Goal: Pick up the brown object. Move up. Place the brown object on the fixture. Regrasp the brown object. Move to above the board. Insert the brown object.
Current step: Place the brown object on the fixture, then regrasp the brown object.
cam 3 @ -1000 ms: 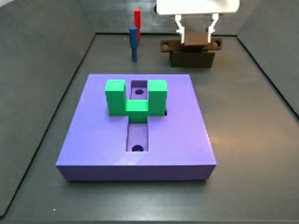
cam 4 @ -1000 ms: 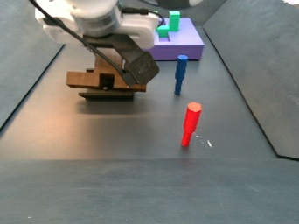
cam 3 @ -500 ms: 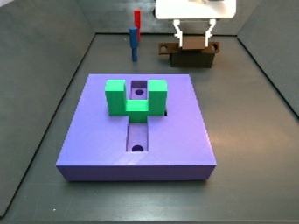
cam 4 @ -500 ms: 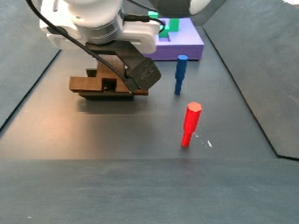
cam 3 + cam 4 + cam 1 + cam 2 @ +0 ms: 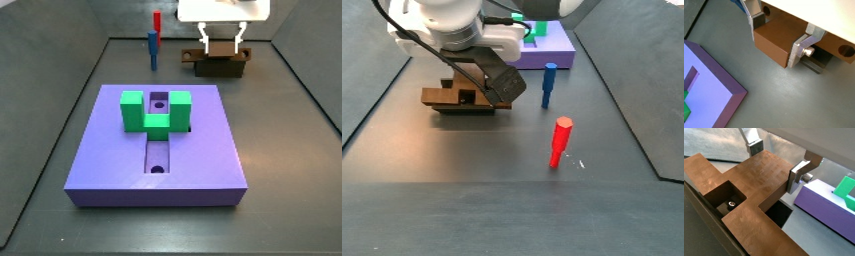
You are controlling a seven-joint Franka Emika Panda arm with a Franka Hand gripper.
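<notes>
Nothing has shifted since half a second ago; against a full second back, the gripper (image 5: 221, 45) sits slightly lower over the brown object (image 5: 222, 56).

Side view: gripper at upper right of the frame, straight above the brown object, which rests on the fixture (image 5: 221, 68) at the back of the floor. Silver fingers (image 5: 207, 40) reach down to the top of the piece, one on each side of it.

Side view from the opposite end: gripper (image 5: 470, 82) at upper left, white arm body above it. Brown object (image 5: 454, 97) lies flat across the fixture (image 5: 465, 109), ends sticking out past it both ways.

Wrist views: fingers (image 5: 804, 50) straddle the raised middle of the brown object (image 5: 777, 42). The pads press on it, so the jaws are clamped around it. Round hole shows at the bar's end (image 5: 845, 50). Brown object (image 5: 747, 183) fills most of a wrist view, gripper (image 5: 777, 160) astride it.

Board (image 5: 201, 140) is mid-frame, well apart from the fixture, with the green block (image 5: 155, 110) over its slot. Board edge also visible in both wrist views (image 5: 714, 75) (image 5: 821, 210).

Blue peg (image 5: 548, 84) and red peg (image 5: 560, 142) stand upright to the right of the fixture, not touching it.
</notes>
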